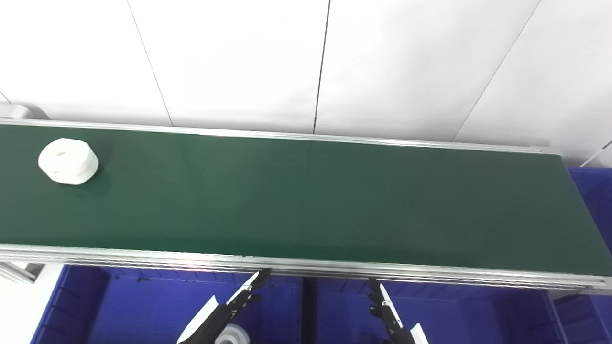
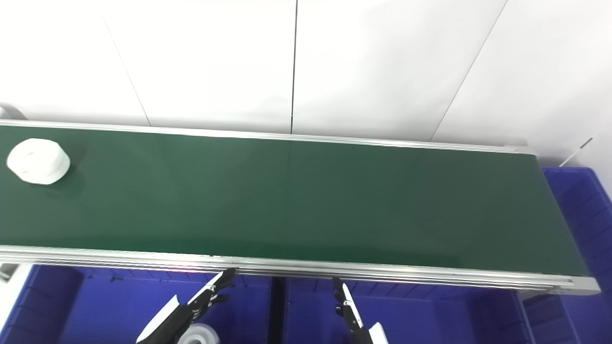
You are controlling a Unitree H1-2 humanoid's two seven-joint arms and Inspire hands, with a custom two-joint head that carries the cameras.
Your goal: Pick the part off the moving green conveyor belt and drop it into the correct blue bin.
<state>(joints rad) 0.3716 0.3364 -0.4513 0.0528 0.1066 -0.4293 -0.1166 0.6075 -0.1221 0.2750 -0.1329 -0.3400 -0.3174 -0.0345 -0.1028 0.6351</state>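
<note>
Left eye view: I see the white part riding the green conveyor belt, well apart from both hands, far off beyond and to the left of the left hand's fingers.
Left hand: the left hand hangs below the belt's near rail, fingers stretched out straight and slightly apart, holding nothing; I judge it is parked low to stay off the moving surface until the part comes near.
Right hand: the right hand sits just across from the left, fingers extended, pointing at the rail and empty, likely waiting.
Bins: the left blue bin lies under the left fingers, with a white roll-like piece in it beside the wrist; the right blue bin lies under the right fingers.

Right eye view: same layout, with the part at the far left edge of the belt.
End bin: a third blue bin stands past the belt's right end, well apart from the right fingers.
Step in hand: waiting; the pickup is not yet begun.
</note>
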